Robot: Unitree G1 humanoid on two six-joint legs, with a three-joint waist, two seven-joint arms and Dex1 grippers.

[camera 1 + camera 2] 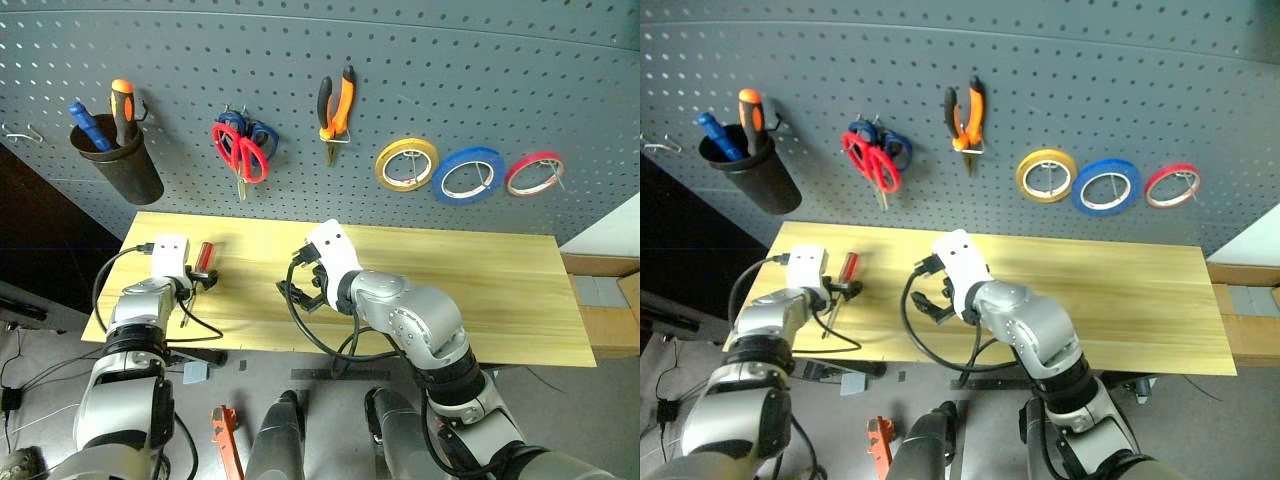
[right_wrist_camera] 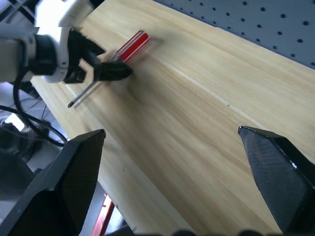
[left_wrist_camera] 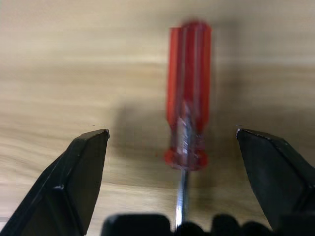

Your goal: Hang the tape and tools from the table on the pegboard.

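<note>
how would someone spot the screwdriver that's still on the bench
Look at the light yellow wooden benchtop below the dark grey pegboard, toward its left end. The slim screwdriver with a clear red handle lies flat there, between the open fingers of the left hand. The orange-handled screwdriver stands in a hanging black cup.

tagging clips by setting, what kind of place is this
Most likely a workshop tool bench: a dark pegboard hung with scissors, pliers and tape rolls, above a plank wooden table.
</note>
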